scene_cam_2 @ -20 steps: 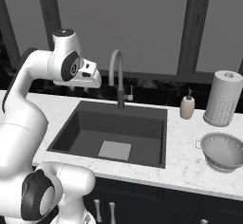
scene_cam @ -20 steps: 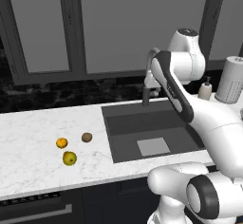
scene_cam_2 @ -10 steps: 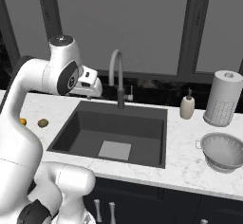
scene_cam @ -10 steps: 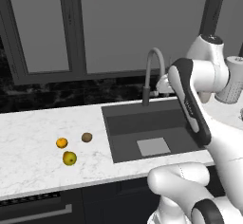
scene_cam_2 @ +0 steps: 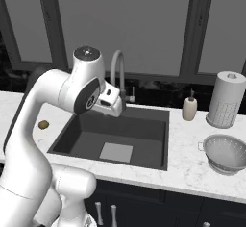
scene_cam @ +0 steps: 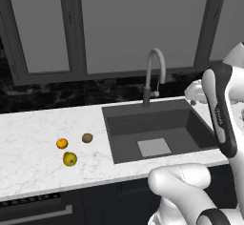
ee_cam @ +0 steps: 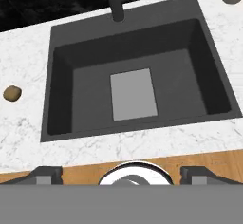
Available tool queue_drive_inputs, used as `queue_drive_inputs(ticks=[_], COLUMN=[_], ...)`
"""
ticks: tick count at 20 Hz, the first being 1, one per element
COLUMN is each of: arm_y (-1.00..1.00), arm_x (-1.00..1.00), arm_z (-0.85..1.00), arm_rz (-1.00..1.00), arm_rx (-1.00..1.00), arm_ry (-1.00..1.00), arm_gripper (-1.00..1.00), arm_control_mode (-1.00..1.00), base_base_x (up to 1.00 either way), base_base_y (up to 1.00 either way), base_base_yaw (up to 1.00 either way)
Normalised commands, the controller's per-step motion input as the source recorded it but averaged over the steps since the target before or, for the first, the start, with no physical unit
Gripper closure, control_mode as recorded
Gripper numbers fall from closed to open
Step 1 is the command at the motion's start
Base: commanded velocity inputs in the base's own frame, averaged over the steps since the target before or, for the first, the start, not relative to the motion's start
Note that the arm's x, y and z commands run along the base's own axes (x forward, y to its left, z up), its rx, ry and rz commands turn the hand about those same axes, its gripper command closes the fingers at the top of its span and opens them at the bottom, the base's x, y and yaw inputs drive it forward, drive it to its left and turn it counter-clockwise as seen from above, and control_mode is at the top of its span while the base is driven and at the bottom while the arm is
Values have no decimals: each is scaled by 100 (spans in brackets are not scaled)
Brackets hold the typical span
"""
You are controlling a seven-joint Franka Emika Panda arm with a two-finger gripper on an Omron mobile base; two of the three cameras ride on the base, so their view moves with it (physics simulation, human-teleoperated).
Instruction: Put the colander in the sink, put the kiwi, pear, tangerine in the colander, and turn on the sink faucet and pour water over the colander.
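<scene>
my pincer [ee_cam: 121,175]: fingers wide apart, empty | sink [ee_cam: 61,80]: directly below and ahead of it | kiwi [ee_cam: 12,93]: far left | colander [scene_cam_2: 226,153]: well off right on counter [scene_cam_2: 192,163]

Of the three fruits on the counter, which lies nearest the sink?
The small brown oval kiwi: it lies closest to the dark grey sink; the orange tangerine and yellow-green pear lie farther left.

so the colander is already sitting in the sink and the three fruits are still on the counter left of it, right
Not quite. The colander is not in the sink; the right base view shows it on the counter to the sink's right, in front of the paper towel roll. The kiwi, tangerine and pear do lie on the counter left of the sink.
</scene>
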Motion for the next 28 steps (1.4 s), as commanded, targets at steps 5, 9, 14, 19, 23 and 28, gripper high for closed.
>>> queue_drive_inputs(ticks=[5, 9, 14, 19, 23, 28], arm_y=[-85, -93, -89, -76, -58, -65], arm_x=[-12, -4, -4, -3, 1, 1], arm_z=[-5, -16, -19, -33, -42, -48], arm_rz=[-3, 27, 24, 12, 2, 2], arm_rx=[0, 0, 0, -5, -19, -12], arm_ry=[14, 0, 3, 14, 21, 14], arm_gripper=[-100, -100, -100, -100, -100, -100], arm_control_mode=[-100, -100, -100, -100, -100, -100], base_base_x=[0, 0, 0, 0, 0, 0], base_base_y=[0, 0, 0, 0, 0, 0], base_base_yaw=[0, 0, 0, 0, 0, 0])
